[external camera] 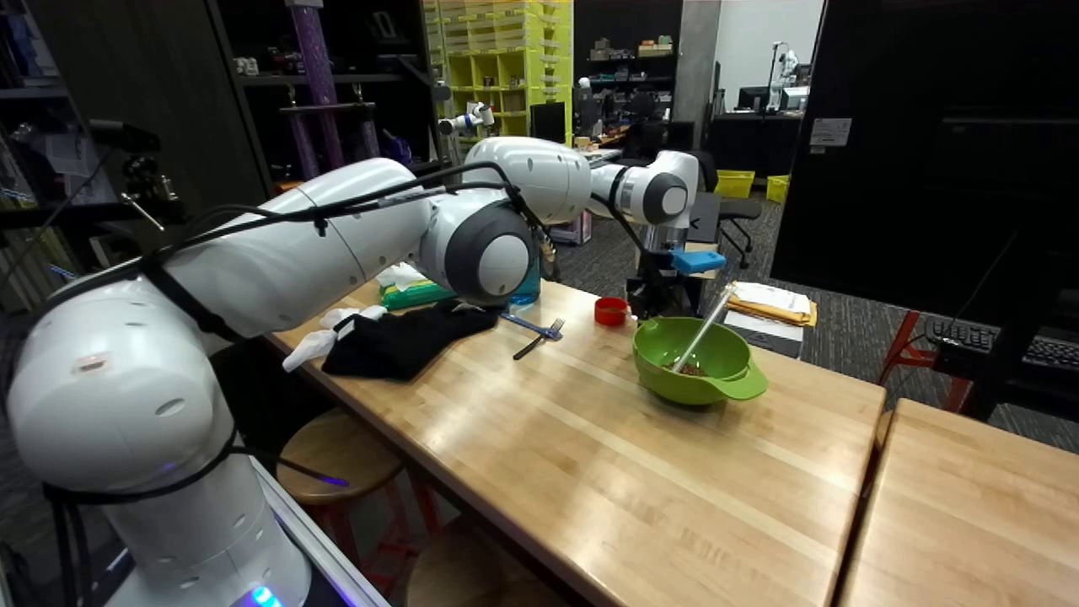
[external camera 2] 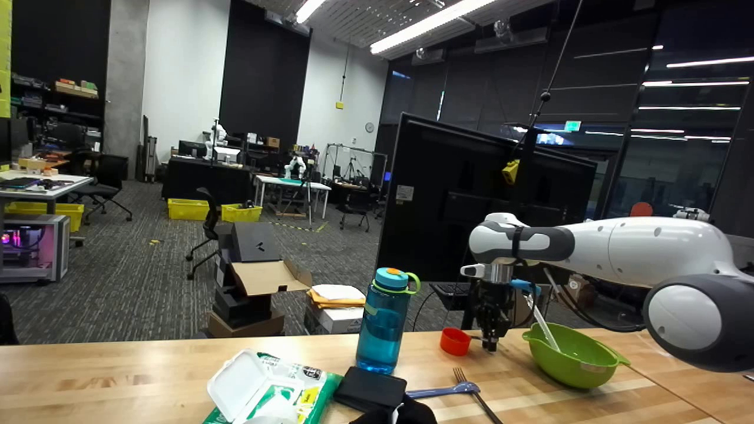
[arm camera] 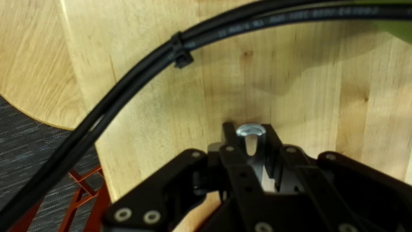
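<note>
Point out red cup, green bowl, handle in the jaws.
Red cup (external camera 2: 455, 343): in an exterior view, outer wall.
Green bowl (external camera: 684, 389): in an exterior view, near outer wall.
Handle (arm camera: 250, 129): in the wrist view, shiny rounded end.

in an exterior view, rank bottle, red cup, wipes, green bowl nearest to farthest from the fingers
1. Red cup: picture left, handle between the fingers.
2. Green bowl: picture right.
3. Bottle: left, beyond the cup.
4. Wipes: lower left, past the bottle.

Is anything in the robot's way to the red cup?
Nothing visible is. The fingers are closed on the silvery handle of the red cup; the green bowl stands on their other side, away from the cup.
</note>
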Available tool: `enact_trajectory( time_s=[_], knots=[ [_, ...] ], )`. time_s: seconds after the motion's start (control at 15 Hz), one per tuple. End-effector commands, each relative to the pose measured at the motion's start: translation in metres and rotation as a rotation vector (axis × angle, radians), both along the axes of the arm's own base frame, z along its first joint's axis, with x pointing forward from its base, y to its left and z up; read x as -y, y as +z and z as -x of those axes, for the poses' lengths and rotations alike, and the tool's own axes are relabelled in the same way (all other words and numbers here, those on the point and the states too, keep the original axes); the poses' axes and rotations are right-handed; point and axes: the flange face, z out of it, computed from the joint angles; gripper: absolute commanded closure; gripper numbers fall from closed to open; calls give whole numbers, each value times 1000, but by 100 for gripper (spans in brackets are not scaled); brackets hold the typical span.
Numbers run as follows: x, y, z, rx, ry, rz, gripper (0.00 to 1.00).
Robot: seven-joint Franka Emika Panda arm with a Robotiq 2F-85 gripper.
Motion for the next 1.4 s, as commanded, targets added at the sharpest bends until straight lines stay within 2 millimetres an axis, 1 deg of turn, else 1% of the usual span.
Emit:
enact_trajectory(
  time_s=[0.0,0.33,0.67,1.0,1.33],
  knots=[
    [-10,4,0,-17,23,7,94],
    [-16,7,-1,-16,35,12,94],
    [-17,12,0,-20,45,12,94],
    [-20,22,1,-31,57,15,94],
    [-26,36,1,-26,67,14,94]
  ],
)
